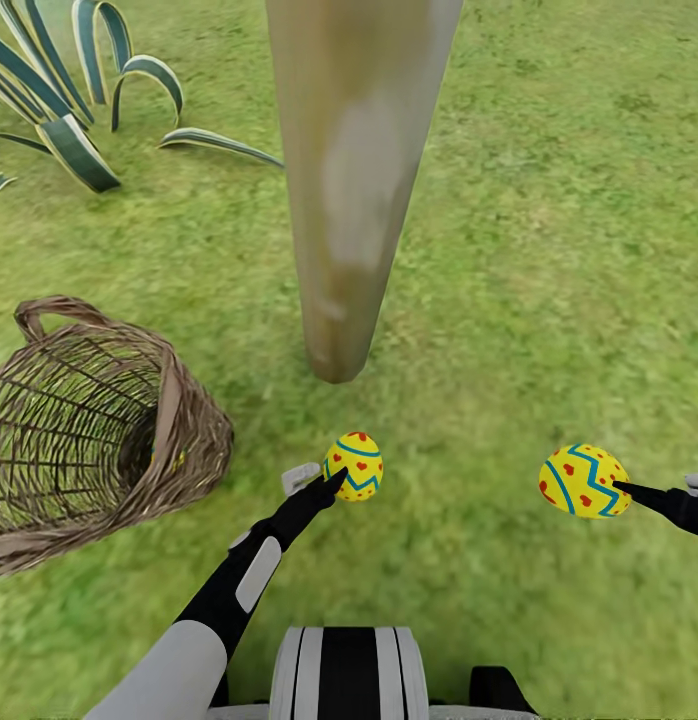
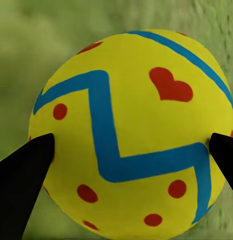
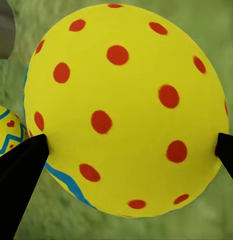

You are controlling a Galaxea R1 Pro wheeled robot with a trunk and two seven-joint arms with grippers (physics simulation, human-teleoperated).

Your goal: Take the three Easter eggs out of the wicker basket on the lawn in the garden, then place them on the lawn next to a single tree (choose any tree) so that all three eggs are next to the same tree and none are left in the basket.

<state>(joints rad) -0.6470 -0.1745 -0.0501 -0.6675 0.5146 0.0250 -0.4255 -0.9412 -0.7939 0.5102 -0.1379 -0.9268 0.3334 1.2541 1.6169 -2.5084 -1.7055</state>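
Left hand (image 1: 334, 482): clamped on an egg at about 6 o'clock from the tree trunk, near its base; the left wrist view shows both black fingers (image 2: 24, 172) pressed on the egg's two sides.
Left egg (image 1: 355, 465): yellow with blue zigzag bands, red dots and a heart; held over the lawn, just in front of the tree's foot.
Right hand (image 1: 619, 487): clamped on a second egg; in the right wrist view the dark fingertips (image 3: 21, 170) touch either side of it.
Right egg (image 1: 583, 481): yellow, red dots and hearts, blue zigzag; at about 4 o'clock from the trunk base, well apart from the left egg.
Third egg: a glimpse of yellow shows through the basket's weave, too hidden to be sure of.
Wicker basket (image 1: 189, 430): lying tipped on its side at about 8 o'clock from the trunk, mouth turned toward the view's left, loop handle on top.
Tree (image 1: 354, 180): smooth pale grey-tan trunk rising from the grass.
Lawn (image 1: 549, 250): mottled green all round.
Striped-leaf plant (image 1: 69, 110): at about 10 o'clock from the trunk.
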